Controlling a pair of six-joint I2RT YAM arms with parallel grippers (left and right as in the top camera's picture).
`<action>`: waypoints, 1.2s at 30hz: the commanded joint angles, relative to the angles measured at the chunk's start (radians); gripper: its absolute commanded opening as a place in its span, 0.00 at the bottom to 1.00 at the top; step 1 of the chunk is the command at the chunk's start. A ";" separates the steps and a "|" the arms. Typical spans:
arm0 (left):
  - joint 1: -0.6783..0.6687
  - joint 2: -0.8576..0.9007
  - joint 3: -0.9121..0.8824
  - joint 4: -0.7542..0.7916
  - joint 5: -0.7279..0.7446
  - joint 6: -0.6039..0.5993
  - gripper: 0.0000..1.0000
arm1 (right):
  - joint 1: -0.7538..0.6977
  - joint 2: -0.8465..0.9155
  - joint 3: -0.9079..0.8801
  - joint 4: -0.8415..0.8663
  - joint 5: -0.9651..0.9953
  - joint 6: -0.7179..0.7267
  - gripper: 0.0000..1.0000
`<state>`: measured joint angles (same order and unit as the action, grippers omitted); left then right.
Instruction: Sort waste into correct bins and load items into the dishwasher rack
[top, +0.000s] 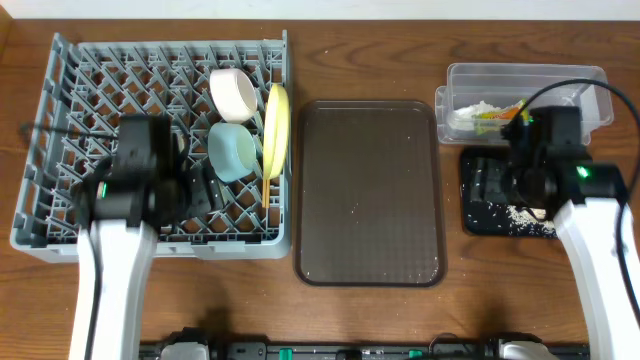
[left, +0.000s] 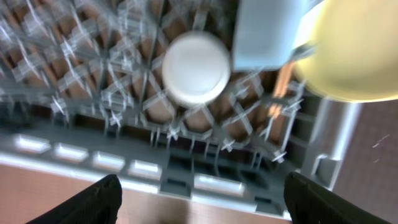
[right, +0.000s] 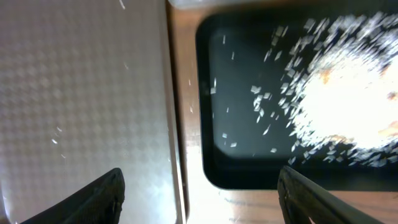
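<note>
The grey dishwasher rack (top: 60, 120) holds the pinkish-white bowl (top: 235, 92), the light blue bowl (top: 233, 150) and the upright yellow plate (top: 276, 128). In the left wrist view the small white cup (left: 196, 68) stands upside down in the rack (left: 93, 93), with a chopstick (left: 283, 81) beside the blue bowl (left: 267, 31). My left gripper (left: 202, 202) is open and empty over the rack's front edge. The clear tub (top: 590, 80) holds the wrapper (top: 500, 112) and white paper (top: 478, 108). The black tray (right: 249, 162) holds rice scraps (right: 336, 93). My right gripper (right: 199, 199) is open and empty above its left edge.
The brown serving tray (top: 368, 190) lies between the rack and the black tray (top: 480, 215), with nothing on it. Its right rim (right: 171, 124) runs close beside the black tray. Bare wooden table lies in front of everything.
</note>
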<state>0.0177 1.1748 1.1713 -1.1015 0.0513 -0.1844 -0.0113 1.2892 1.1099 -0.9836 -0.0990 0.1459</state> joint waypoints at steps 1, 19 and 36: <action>-0.043 -0.193 -0.082 0.055 -0.007 0.066 0.85 | -0.007 -0.159 -0.063 0.057 0.020 0.013 0.78; -0.089 -0.607 -0.233 0.116 -0.011 0.076 0.96 | -0.007 -0.602 -0.273 0.110 0.076 0.018 0.99; -0.089 -0.607 -0.233 0.116 -0.011 0.076 0.96 | -0.007 -0.602 -0.273 -0.016 0.076 0.017 0.99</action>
<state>-0.0677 0.5694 0.9463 -0.9859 0.0517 -0.1257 -0.0113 0.6872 0.8417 -0.9737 -0.0299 0.1543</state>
